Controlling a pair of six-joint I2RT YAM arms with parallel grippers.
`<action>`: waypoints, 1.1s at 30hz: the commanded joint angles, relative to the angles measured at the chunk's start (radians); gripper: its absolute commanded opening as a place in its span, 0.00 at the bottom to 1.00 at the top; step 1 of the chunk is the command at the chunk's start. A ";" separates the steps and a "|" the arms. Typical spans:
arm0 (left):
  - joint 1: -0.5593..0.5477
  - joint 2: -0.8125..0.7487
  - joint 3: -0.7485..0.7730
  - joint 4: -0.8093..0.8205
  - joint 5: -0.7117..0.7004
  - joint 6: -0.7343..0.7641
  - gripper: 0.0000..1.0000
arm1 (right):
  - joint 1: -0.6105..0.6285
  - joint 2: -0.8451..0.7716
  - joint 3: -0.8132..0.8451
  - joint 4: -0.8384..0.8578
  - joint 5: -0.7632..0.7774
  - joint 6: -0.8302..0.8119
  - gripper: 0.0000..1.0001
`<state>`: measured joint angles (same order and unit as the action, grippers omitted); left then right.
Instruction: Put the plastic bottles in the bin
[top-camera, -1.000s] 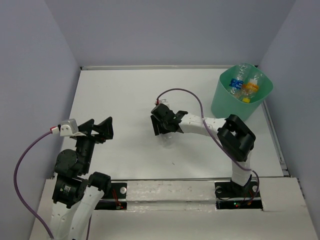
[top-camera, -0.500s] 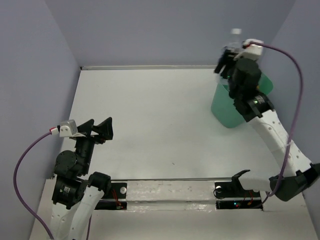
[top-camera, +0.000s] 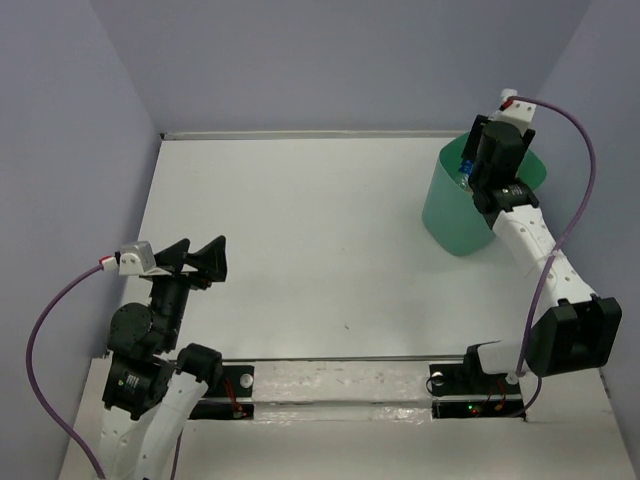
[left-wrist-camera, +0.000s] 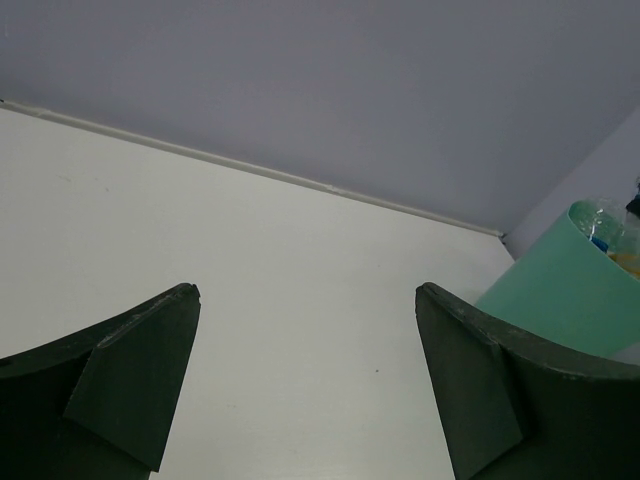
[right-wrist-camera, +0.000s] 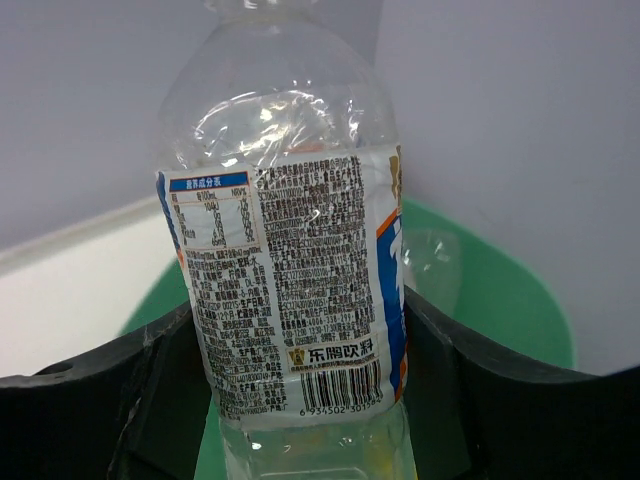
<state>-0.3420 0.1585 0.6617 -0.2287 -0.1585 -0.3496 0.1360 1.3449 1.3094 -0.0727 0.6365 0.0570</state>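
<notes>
The right gripper (right-wrist-camera: 310, 400) has its jaws clamped on a bottle (right-wrist-camera: 285, 250), one dark jaw pressing each side of the lower label, and the bottle stands upright in the wrist view with its neck toward the top of the frame. Behind and below it the green rim of the bin (right-wrist-camera: 500, 300) curves across the lower half of that view. In the top view the gripper (top-camera: 482, 165) sits over the bin's (top-camera: 455, 215) mouth at the upper right of the frame. The step in hand looks like the release. It would go best with the bottle's base well inside the rim before the jaws part. They should open wide in one move, since the squeezed thin wall may spring sideways or cling to a jaw. A low drop should also keep it from bouncing off the bottles (top-camera: 466, 166) already inside. The held bottle is clear and crinkled with dented walls, and seems empty. It wears a white label of dense black print with a barcode, a blue-edged table at the left, and orange and blue at the right edge. Its cap is cut off by the frame. At the lower left the left gripper (top-camera: 195, 258) hangs with jaws apart and nothing between them, above the counter (top-camera: 300, 220). No other bottle shows there, so this may be the last.
</notes>
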 joint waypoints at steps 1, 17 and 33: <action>-0.009 0.004 0.009 0.038 0.005 0.012 0.99 | -0.010 -0.033 -0.061 0.040 0.008 0.035 0.65; -0.009 0.046 0.021 0.028 -0.055 0.023 0.99 | -0.010 -0.295 0.031 -0.203 -0.188 0.216 1.00; -0.011 0.170 0.343 0.221 0.338 -0.048 0.99 | -0.010 -0.880 -0.067 0.020 -1.201 0.486 1.00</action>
<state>-0.3477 0.3244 0.8726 -0.1658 0.0532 -0.3775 0.1303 0.5907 1.2663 -0.1753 -0.3080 0.4751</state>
